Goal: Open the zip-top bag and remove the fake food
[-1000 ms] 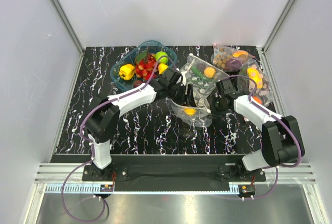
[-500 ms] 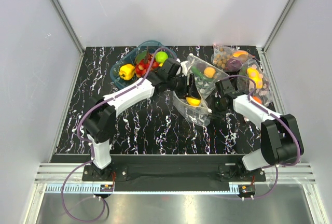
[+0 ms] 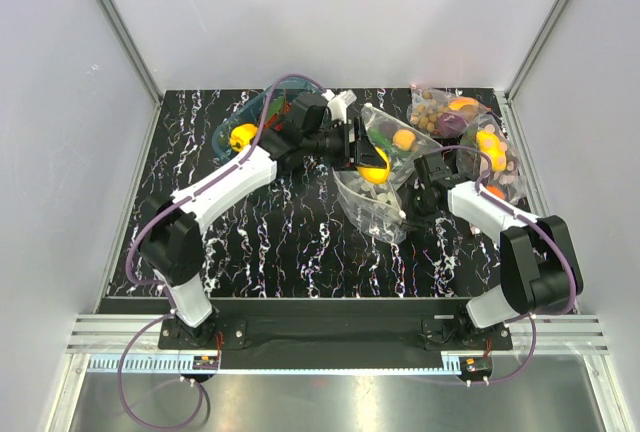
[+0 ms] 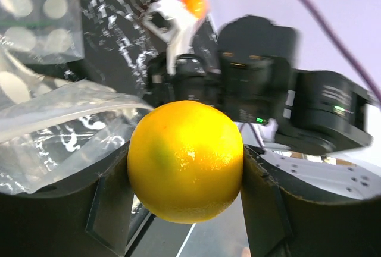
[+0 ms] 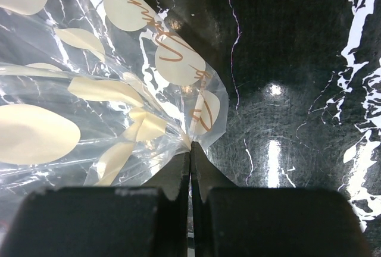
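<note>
Left hand [image 4: 186,200] clamps the yellow-orange fruit [image 4: 186,160]; right hand [image 5: 190,150] pinches zip-top bag [image 5: 107,72].

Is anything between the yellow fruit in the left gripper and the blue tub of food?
Nothing visible on the table does. The yellow fruit sits clamped in the left gripper at the zip-top bag's upper edge. Only the left arm's own links cross over the blue tub.

No readable text; brown scribble [image 5: 174,53] on zip-top bag [image 5: 71,84] illegible.
</note>
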Controlling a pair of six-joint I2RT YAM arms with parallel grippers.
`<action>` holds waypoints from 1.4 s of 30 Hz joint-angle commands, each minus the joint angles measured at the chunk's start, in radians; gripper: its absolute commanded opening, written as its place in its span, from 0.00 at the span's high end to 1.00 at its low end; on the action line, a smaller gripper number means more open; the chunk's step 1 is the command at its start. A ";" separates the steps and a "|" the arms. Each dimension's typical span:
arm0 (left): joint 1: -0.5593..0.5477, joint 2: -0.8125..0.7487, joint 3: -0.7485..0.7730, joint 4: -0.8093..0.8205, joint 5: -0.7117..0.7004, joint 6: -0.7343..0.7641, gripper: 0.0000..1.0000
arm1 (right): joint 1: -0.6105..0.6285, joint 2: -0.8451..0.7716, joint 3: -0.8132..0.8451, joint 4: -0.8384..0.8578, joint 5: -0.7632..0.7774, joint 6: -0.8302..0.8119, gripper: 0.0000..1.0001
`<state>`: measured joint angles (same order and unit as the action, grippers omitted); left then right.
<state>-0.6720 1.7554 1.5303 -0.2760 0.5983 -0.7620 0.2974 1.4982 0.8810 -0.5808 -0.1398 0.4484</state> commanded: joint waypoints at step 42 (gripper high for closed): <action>0.489 0.125 0.005 -0.212 -0.666 0.420 0.68 | -0.050 0.040 0.138 -0.028 -0.020 -0.031 1.00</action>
<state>-0.1970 1.8626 1.4544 -0.5304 -0.0196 -0.3695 0.2543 1.5387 0.9794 -0.6102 -0.1509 0.4370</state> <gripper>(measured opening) 0.640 0.011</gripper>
